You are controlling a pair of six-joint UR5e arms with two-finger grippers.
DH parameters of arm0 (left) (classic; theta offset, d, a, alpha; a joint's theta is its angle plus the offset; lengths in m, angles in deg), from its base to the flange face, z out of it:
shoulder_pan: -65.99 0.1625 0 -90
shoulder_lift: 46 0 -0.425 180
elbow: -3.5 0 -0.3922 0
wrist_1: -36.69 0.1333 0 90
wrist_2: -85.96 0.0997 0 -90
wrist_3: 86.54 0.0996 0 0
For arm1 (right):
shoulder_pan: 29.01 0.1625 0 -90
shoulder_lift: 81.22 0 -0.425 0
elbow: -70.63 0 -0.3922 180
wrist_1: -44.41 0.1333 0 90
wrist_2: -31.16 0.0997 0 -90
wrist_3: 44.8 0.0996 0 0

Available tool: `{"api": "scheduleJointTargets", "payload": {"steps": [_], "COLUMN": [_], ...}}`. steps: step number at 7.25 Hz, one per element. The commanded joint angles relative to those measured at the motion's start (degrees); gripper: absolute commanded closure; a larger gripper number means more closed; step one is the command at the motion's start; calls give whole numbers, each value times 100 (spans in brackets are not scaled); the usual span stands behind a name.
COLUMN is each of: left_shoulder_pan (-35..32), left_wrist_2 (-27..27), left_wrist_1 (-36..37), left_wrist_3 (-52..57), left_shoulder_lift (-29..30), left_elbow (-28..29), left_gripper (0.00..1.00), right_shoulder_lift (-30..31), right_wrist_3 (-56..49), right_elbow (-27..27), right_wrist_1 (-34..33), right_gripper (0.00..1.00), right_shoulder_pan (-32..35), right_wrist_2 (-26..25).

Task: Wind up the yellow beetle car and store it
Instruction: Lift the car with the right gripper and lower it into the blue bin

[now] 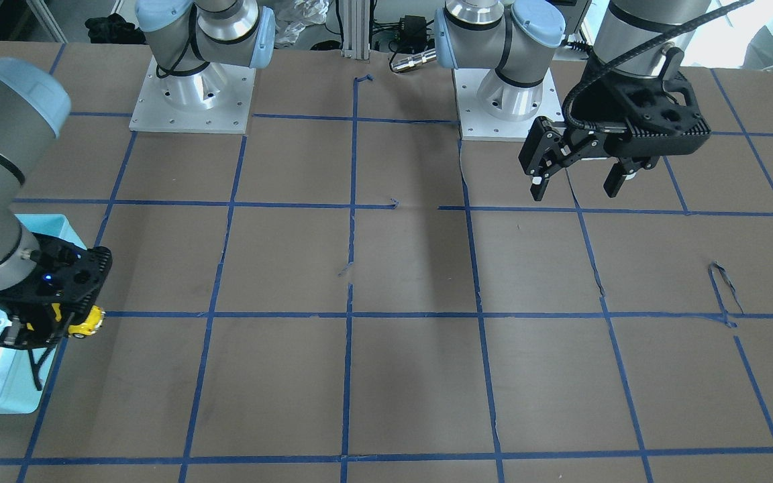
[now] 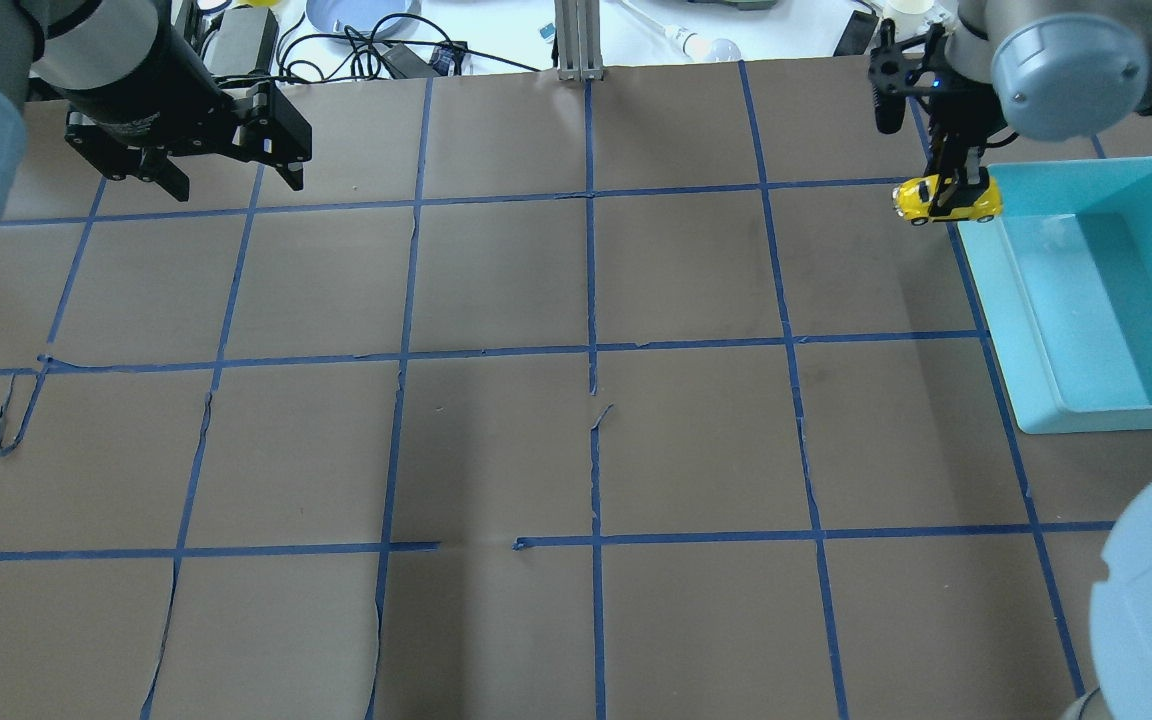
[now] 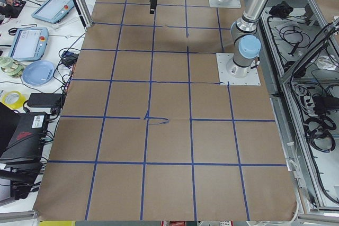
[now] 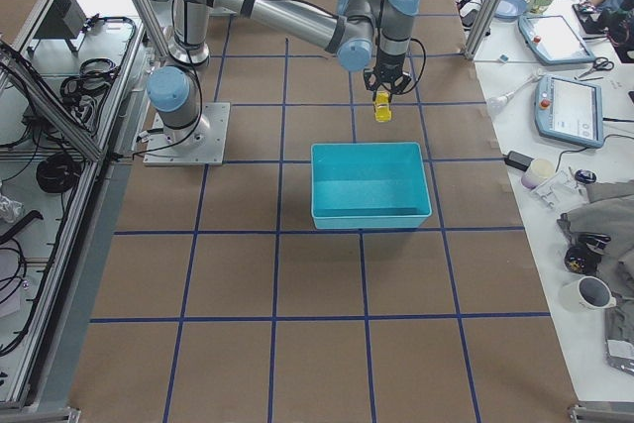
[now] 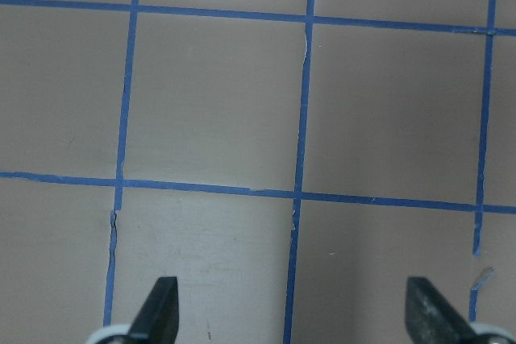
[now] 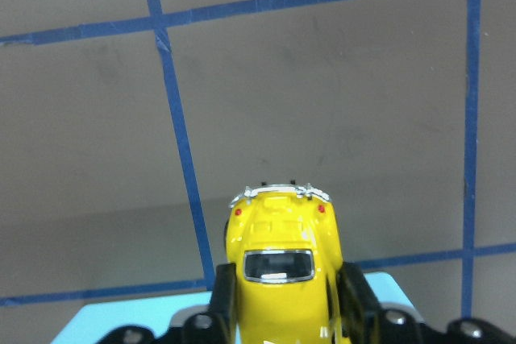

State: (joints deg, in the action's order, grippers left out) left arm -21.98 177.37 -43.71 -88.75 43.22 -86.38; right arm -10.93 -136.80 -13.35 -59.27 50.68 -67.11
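Holding entry: toy car gripped at the bin's edge

Item 1. The yellow beetle car (image 2: 946,200): glossy yellow, rounded body, dark window. It is lifted off the table and pinched by its sides. In the overhead view it lies crosswise at the far corner of the teal bin (image 2: 1006,300), on the bin's side nearer the table's middle. In the right wrist view its end with two small red lamps and a silver bumper points away from the camera. Brown paper lies under that end, and a pale strip of the bin shows beneath the gripper's body. Whether the car overhangs the rim cannot be told.

Item 2. Right gripper (image 2: 954,192): pointing downward, fingers (image 6: 224,288) pressed against both flanks of the car.

Item 3. Left gripper (image 2: 236,185): fingers spread wide, hanging over the far part of the table on the robot's left, well apart from the car and bin. Its wrist view shows only taped paper between the two fingertips (image 5: 161,308).

Item 4. Teal bin: rectangular, open-topped, standing on the table at the robot's right side.

Item 5. Table (image 2: 496,450): covered in brown paper, marked into squares with blue tape, the tape torn in places.
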Motion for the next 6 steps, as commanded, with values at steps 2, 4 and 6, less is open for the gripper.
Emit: {"api": "scheduleJointTargets", "payload": {"steps": [2, 4, 6], "left_shoulder_pan": [-1, -1, -1], "left_wrist_2": [-18, -18, -26], "left_wrist_1": [7, 7, 7], "left_wrist_3": [-8, 1, 1], "left_shoulder_lift": [-1, -1, -1], "left_elbow": [6, 6, 6], "left_gripper": [0, 0, 0], "right_shoulder_lift": [64, -24, -278], "right_wrist_3": [-1454, -1707, -1768], "right_elbow": [128, -301, -846], "right_wrist_1": [419, 192, -782], "right_gripper": [100, 100, 100], "right_shoulder_pan": [-1338, -1675, -1728], "right_wrist_2": [-34, -17, -69]}}
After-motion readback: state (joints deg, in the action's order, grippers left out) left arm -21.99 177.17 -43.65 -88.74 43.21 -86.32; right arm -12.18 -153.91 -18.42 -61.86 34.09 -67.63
